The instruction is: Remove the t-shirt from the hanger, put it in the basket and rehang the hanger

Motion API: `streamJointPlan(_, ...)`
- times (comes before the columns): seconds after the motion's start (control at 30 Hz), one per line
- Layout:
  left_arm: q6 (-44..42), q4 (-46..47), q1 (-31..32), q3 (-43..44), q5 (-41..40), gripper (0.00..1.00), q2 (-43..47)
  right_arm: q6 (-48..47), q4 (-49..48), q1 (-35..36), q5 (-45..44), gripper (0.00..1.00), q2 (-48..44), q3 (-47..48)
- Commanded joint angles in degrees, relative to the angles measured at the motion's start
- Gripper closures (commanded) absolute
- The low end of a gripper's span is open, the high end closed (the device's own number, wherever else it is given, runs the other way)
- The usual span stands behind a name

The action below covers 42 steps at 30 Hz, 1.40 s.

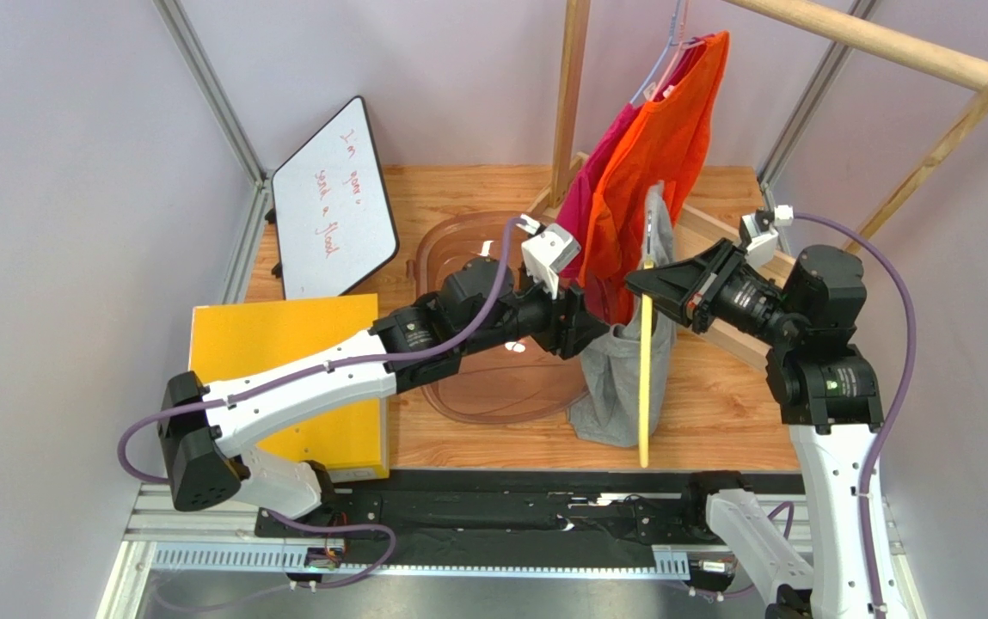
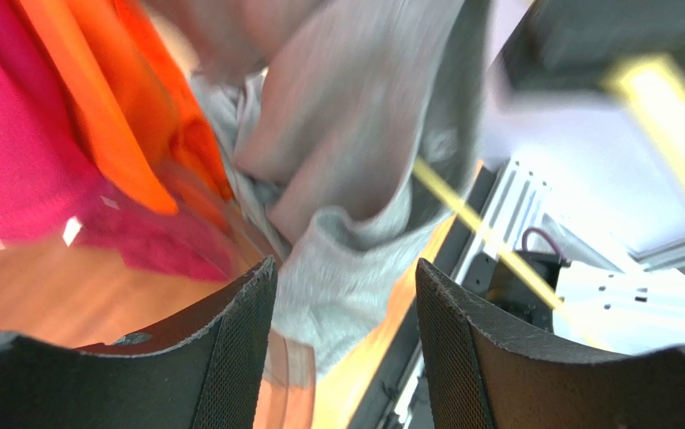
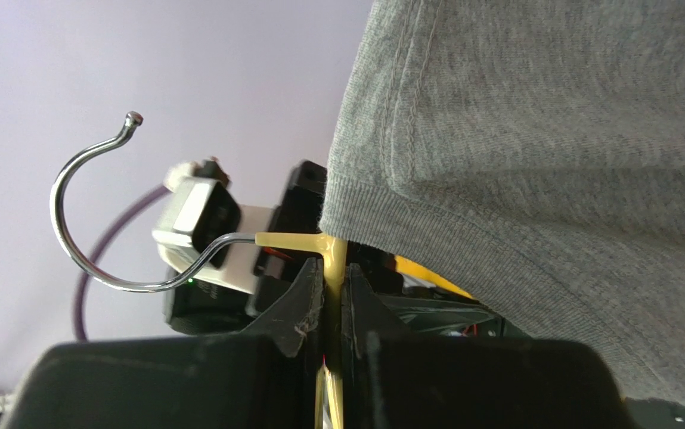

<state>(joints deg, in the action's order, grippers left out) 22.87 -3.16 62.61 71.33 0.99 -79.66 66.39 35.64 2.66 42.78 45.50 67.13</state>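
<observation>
**Right gripper [image 3: 332,288] clamped on the yellow hanger [image 3: 294,239]; left gripper [image 2: 346,279] open at the grey t-shirt [image 3: 543,179].**

The right jaws are pressed together on the hanger's thin yellow frame just under its neck. The metal hook [image 3: 75,255] curls out to the left of them. The grey t-shirt is still draped on the hanger, and its stitched edge sits just above and to the right of those closed jaws. The left jaws stand apart with nothing pinched. Bunched grey cloth lies just ahead of their gap, and a yellow bar of the hanger crosses beyond it. Up and to the left of the left jaws hang an orange shirt [image 1: 669,129] and a pink shirt [image 1: 589,181].
</observation>
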Motion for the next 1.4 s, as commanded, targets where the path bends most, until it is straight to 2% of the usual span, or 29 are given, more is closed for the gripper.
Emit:
streamJointPlan(0.0,-5.47,-3.34,-0.21,6.44,-0.03,0.36,-0.23,-8.03,-6.63,-0.19,12.48,1.0,0.21,3.27)
streamJointPlan(0.3,-7.32,1.39,-0.21,10.23,3.22,0.35,-4.97,-4.34,-8.22,-0.11,15.66,1.0,-1.46,1.69)
streamJointPlan(0.8,0.24,17.39,-0.21,8.04,14.64,0.32,-7.27,-0.12,-9.45,-0.02,14.96,1.0,-4.89,0.45)
streamJointPlan(0.97,2.52,20.65,-0.21,2.77,13.6,0.32,-4.37,0.49,-9.53,-0.02,14.87,1.0,-5.77,0.45)
streamJointPlan(1.17,3.58,20.65,-0.21,3.9,10.97,0.34,-4.36,1.2,-9.45,-0.02,14.96,1.0,-6.3,0.45)
streamJointPlan(1.27,3.32,17.76,-0.21,6.35,7.1,0.45,-5.68,1.46,-9.1,0.07,14.96,1.0,-6.47,0.63)
streamJointPlan(1.3,3.06,15.57,-0.21,7.15,5.87,0.57,-6.38,1.37,-8.49,0.33,14.79,1.0,-6.47,0.63)
streamJointPlan(1.37,2.35,12.84,-0.29,9.61,2.44,0.73,-7.35,1.11,-7.52,0.51,14.35,1.0,-6.65,0.46)
